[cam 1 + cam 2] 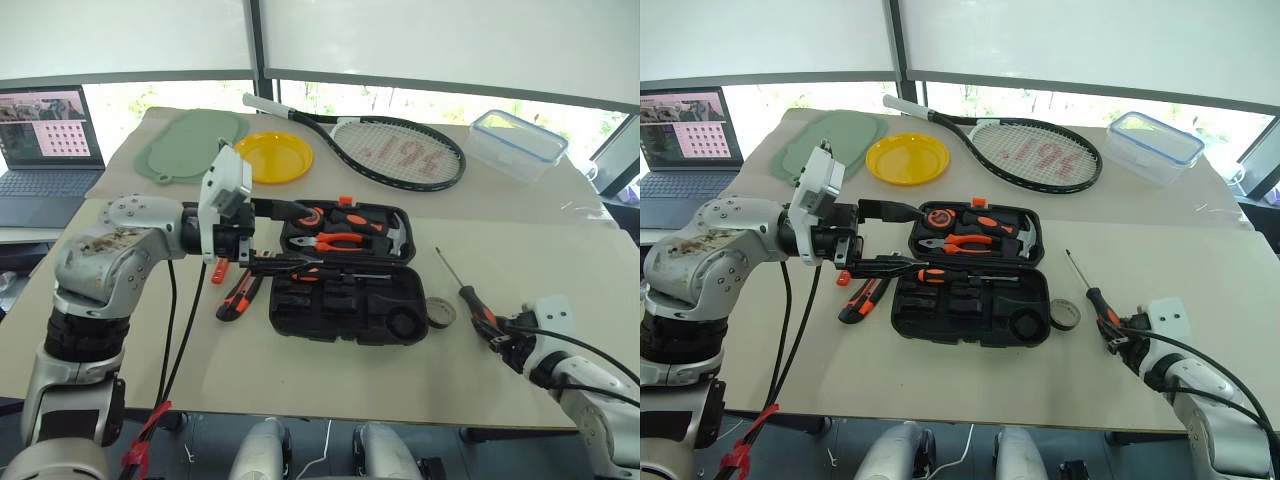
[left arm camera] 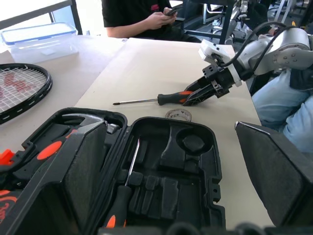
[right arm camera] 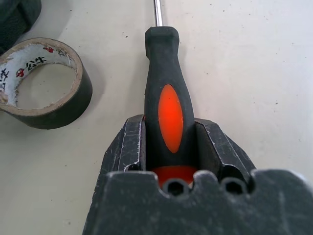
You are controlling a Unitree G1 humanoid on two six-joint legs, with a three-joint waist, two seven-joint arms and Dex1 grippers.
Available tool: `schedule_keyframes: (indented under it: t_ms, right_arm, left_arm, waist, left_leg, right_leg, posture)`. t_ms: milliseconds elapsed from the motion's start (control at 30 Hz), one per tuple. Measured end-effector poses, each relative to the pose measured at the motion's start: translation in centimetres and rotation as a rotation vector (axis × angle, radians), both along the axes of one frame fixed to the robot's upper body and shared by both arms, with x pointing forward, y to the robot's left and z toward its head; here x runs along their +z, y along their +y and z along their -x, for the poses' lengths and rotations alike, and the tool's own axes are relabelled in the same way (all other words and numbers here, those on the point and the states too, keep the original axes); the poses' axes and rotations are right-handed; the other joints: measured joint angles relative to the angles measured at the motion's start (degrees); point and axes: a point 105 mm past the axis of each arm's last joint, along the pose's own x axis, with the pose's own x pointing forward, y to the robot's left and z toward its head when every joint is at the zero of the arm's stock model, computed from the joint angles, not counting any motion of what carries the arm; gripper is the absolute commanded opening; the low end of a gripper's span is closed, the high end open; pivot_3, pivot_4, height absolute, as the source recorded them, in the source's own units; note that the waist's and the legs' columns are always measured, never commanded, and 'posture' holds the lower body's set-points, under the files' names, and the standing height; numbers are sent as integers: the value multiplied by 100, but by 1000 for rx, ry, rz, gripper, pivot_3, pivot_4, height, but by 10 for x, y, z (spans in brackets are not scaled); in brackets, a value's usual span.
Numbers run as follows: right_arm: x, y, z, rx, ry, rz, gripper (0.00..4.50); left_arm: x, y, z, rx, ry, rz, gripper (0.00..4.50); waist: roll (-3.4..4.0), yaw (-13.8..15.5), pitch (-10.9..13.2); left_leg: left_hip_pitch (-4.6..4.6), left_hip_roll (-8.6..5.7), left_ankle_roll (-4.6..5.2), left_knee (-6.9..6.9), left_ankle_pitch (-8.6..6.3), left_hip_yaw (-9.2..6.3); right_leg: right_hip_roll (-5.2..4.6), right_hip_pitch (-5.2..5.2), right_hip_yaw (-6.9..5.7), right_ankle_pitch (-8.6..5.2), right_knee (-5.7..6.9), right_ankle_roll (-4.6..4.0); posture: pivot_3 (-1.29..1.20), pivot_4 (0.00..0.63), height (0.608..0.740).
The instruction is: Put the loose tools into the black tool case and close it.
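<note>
Left gripper [image 1: 268, 236], jaws spread wide and holding nothing, hovers over the near-left corner of the black tool case [image 1: 345, 275], which lies open on the table [image 1: 330, 370]. One slim screwdriver [image 2: 128, 188] already lies in a recess of the case's front half, directly ahead of these jaws. A utility knife [image 1: 238, 296] lies on the table just below and outside them.

Between the case and the right arm sits the tape roll [image 1: 439, 312], just beside the case's right edge.

Right gripper [image 3: 171, 147], jaws narrowed around the black-and-orange handle of the second screwdriver [image 1: 468, 291]. The handle's butt lies between the fingers [image 3: 129, 147]; the long axis continues the gripper's own line, shaft and tip pointing straight away from the jaws. The tool appears to rest on the table, not yet lifted. The case lies off to the jaws' left, past the tape roll, so the carry judged next runs leftward, with the shaft to be turned roughly parallel to the case's long recess.
</note>
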Motion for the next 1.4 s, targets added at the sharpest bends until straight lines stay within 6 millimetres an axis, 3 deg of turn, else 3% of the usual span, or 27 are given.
schedule_keyframes:
  t_ms: [200,300,367,433,567,633,733,933,1167,1400]
  right_arm:
    - [16,-13,3,-51,-50,-4,1015]
    - [44,-19,-1,11,-93,43,1015]
    - [75,-17,-11,99,-155,76,1015]
    - [96,-9,-17,178,-203,84,1015]
    - [134,45,-30,580,-239,66,1015]
    - [142,69,-31,751,-237,59,1015]
    - [133,97,-36,947,-180,74,1015]
    - [97,122,-58,1145,-92,207,1015]
    - [66,113,-78,1172,-18,320,1015]
    - [55,114,-81,1207,-8,352,1015]
  left_arm:
    - [-9,-5,-4,-6,25,0,4500]
    - [-15,-1,-1,2,41,-2,4500]
    - [-18,4,3,9,54,-13,4500]
    - [-16,8,4,18,42,-20,4500]
    - [-16,24,16,50,57,-67,4500]
    - [-17,28,23,50,65,-87,4500]
    - [-22,35,30,67,91,-115,4500]
    - [-25,45,42,92,115,-151,4500]
    - [-21,50,45,141,104,-155,4500]
    - [-21,51,43,171,97,-162,4500]
  waist:
    - [7,-7,4]
    - [13,-43,7]
    - [16,-101,9]
    - [16,-113,10]
    - [37,-178,28]
    - [34,-150,30]
    - [27,-89,36]
    - [21,-47,43]
    - [23,-31,44]
    - [26,-51,46]
  left_leg:
    - [-3,0,0,-1,0,2]
    - [1,2,0,-3,0,6]
    - [2,6,0,-5,0,5]
    - [2,6,0,-8,0,0]
    - [0,9,-4,-11,-3,5]
    - [0,10,-5,-12,-4,1]
    - [-9,7,-5,-9,-4,2]
    - [-49,1,-3,3,-4,10]
    - [-70,1,-10,4,0,12]
    - [-70,0,-12,3,2,12]
  right_leg:
    - [-1,-4,3,0,1,0]
    - [1,-4,7,1,0,0]
    - [6,-6,8,0,2,-3]
    - [9,-6,3,-3,2,-8]
    - [9,-17,13,-4,3,-8]
    - [10,-14,0,-9,2,-12]
    - [1,-19,-5,-11,2,-9]
    - [-3,-61,1,-5,8,-1]
    - [1,-90,0,-5,16,-4]
    - [1,-89,0,-5,19,-5]
  posture:
    - [0,150,738]
    - [0,150,738]
    - [0,150,738]
    - [0,150,738]
    - [0,150,738]
    - [0,150,738]
    - [0,150,738]
    - [0,150,738]
    - [0,150,738]
    - [0,150,738]
